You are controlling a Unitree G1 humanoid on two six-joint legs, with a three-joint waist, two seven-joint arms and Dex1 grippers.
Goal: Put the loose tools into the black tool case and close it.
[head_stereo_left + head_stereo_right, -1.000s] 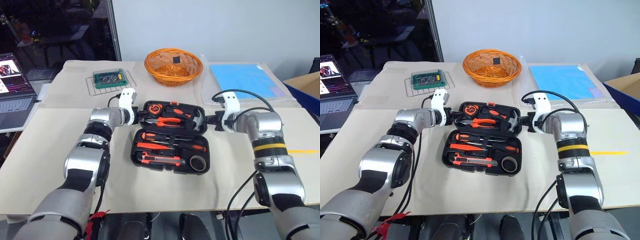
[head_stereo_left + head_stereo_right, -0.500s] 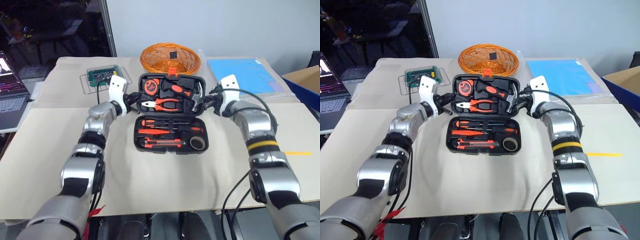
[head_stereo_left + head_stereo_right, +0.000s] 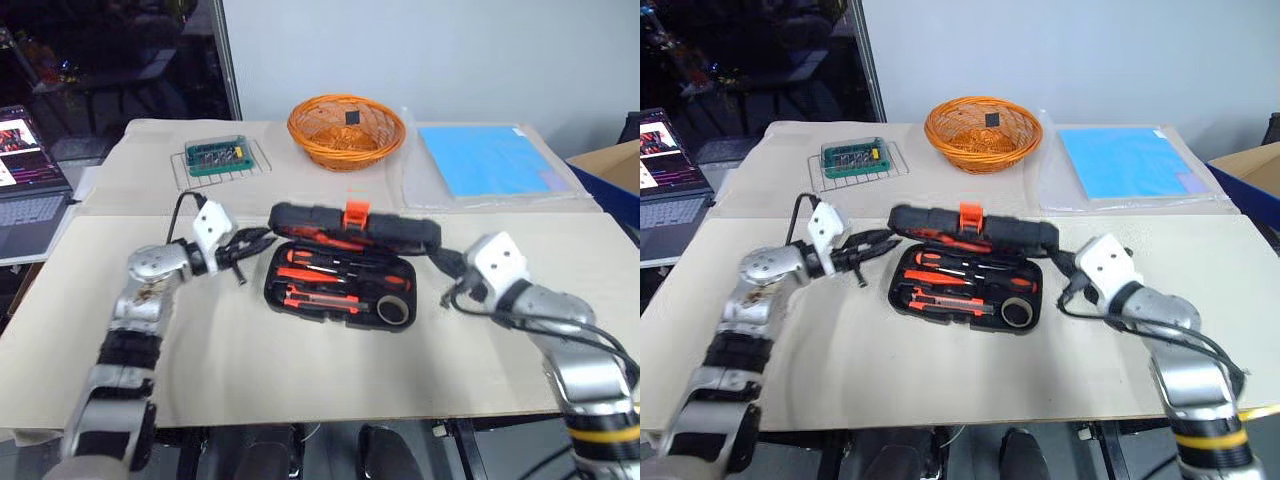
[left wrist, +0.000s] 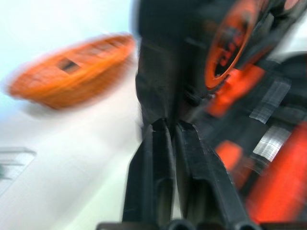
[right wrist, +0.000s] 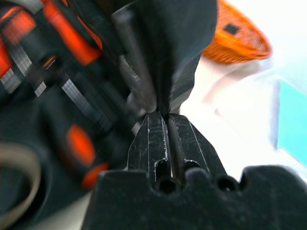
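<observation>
The black tool case lies open in the middle of the table. Its lid with the orange latch hangs tilted low over the base. In the base lie the loose tools: orange-and-black screwdrivers, a utility knife and a greyish tape roll. My left gripper sits just off the lid's left end, fingers slightly apart with nothing between them. At the lid's right end my right gripper has its fingers pressed together, tips against the lid's edge.
An orange wicker basket stands at the back centre. A green box on a wire rack is back left, a blue sheet back right. A laptop sits off the table's left side, a cardboard box off the right.
The lid has swung from upright down over the base. Both grippers have drawn back toward me, and the left fingers have moved closer together.
</observation>
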